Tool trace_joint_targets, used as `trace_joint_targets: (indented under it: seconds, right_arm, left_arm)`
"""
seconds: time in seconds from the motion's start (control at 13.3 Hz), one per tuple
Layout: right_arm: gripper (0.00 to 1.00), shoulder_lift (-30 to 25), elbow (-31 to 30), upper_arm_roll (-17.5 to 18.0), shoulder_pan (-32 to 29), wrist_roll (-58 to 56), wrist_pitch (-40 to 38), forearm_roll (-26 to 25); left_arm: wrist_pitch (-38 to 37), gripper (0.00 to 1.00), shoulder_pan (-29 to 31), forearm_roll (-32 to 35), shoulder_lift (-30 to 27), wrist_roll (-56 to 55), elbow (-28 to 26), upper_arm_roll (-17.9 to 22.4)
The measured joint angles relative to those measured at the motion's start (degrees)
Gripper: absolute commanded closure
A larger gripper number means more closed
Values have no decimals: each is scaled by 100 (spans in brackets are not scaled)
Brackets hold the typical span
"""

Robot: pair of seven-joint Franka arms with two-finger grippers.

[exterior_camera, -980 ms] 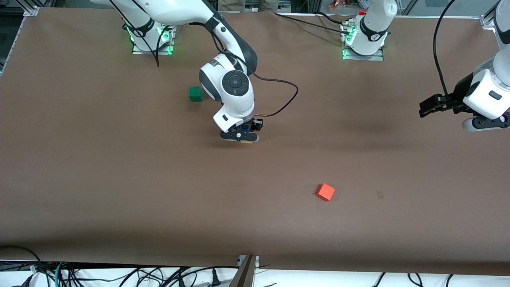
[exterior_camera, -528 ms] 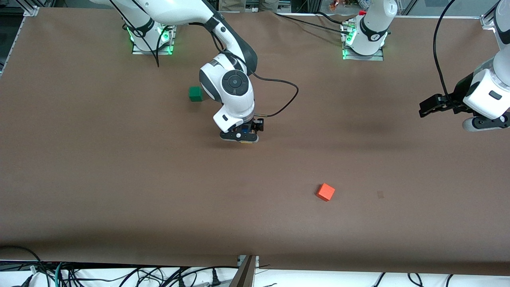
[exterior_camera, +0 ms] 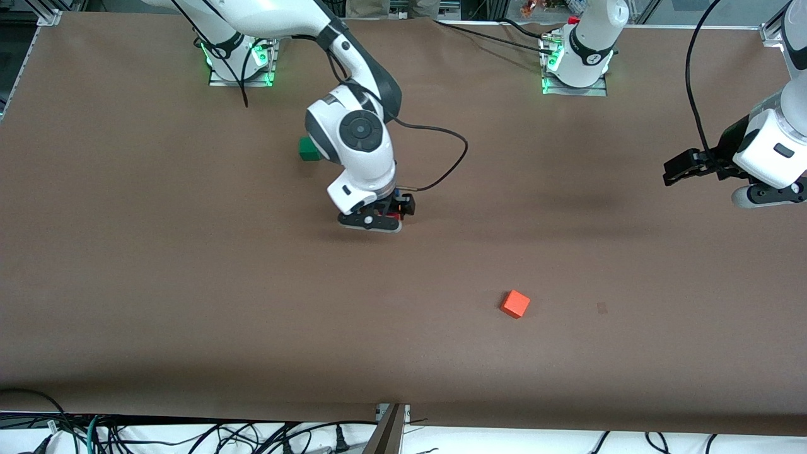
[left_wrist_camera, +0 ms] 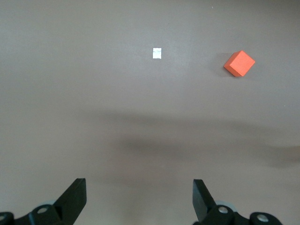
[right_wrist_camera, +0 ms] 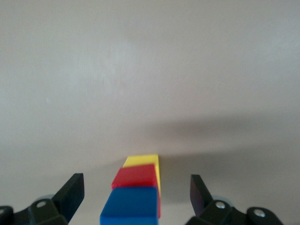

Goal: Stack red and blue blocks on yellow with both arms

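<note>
In the right wrist view a three-cube stack stands on the table: the blue block [right_wrist_camera: 130,204] on top, the red block [right_wrist_camera: 134,175] under it, the yellow cube [right_wrist_camera: 140,161] at the bottom. My right gripper [right_wrist_camera: 136,183] is open just above the stack, with a gap between each finger and the blue block. From the front, the right gripper [exterior_camera: 377,221] hides nearly all of the stack; only a sliver of red [exterior_camera: 393,216] shows. My left gripper [exterior_camera: 672,171] waits open and empty over the left arm's end of the table, also seen as the left gripper [left_wrist_camera: 139,183].
An orange-red cube [exterior_camera: 515,304] lies alone, nearer to the front camera than the stack, and shows as the orange-red cube [left_wrist_camera: 239,63]. A green cube [exterior_camera: 307,149] sits partly hidden by the right arm's wrist. A small tape mark [left_wrist_camera: 157,53] lies beside the orange-red cube.
My right gripper has opened, let go of the blue block and lifted slightly off the stack. The left arm has not moved.
</note>
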Motion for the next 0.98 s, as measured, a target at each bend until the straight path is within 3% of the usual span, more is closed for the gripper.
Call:
trace_joint_targets:
  seconds: [0.6, 0.98]
  right_arm:
    - [0, -610, 13, -151, -857, -616, -865, 0]
    - [0, -1724, -7, -440, -861, -1267, -2272, 382]
  left_arm:
    - [19, 0, 2, 0, 44, 0, 55, 1]
    - [27, 0, 3, 0, 76, 0, 76, 1]
